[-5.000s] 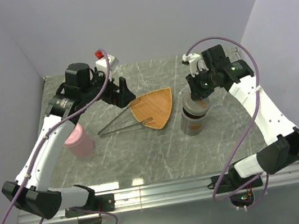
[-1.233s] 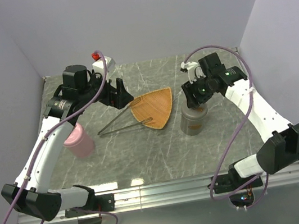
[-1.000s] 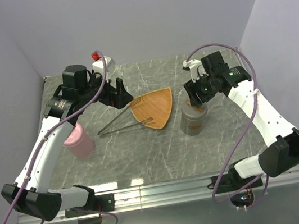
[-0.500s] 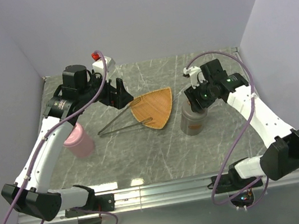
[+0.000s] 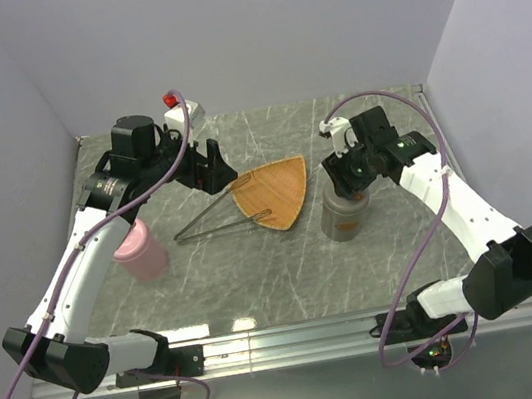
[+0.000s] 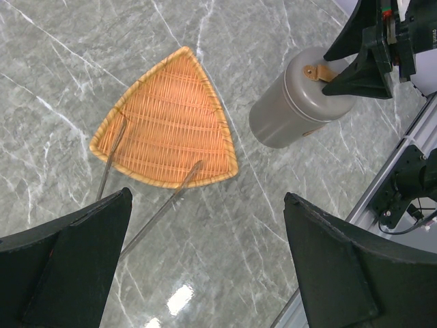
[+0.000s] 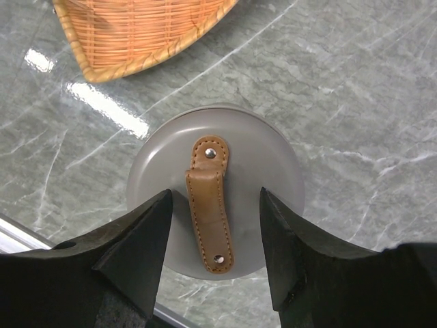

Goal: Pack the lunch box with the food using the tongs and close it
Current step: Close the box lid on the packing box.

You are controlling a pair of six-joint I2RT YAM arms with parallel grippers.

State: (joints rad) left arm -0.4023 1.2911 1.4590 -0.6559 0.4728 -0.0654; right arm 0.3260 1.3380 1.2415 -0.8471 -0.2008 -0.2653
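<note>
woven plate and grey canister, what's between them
Nothing but a narrow strip of bare marble tabletop separates the woven plate from the grey canister; the left wrist view shows it best.

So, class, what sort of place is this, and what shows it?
Probably a robotics lab test cell: two robot arms bolted to a metal rail, plain walls closing in a marble-look table, and staged props like tongs and a woven plate.

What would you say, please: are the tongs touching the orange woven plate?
Touching. The left wrist view shows both arms of the tongs crossing the rim of the plate and lying with their tips on its weave.
</note>
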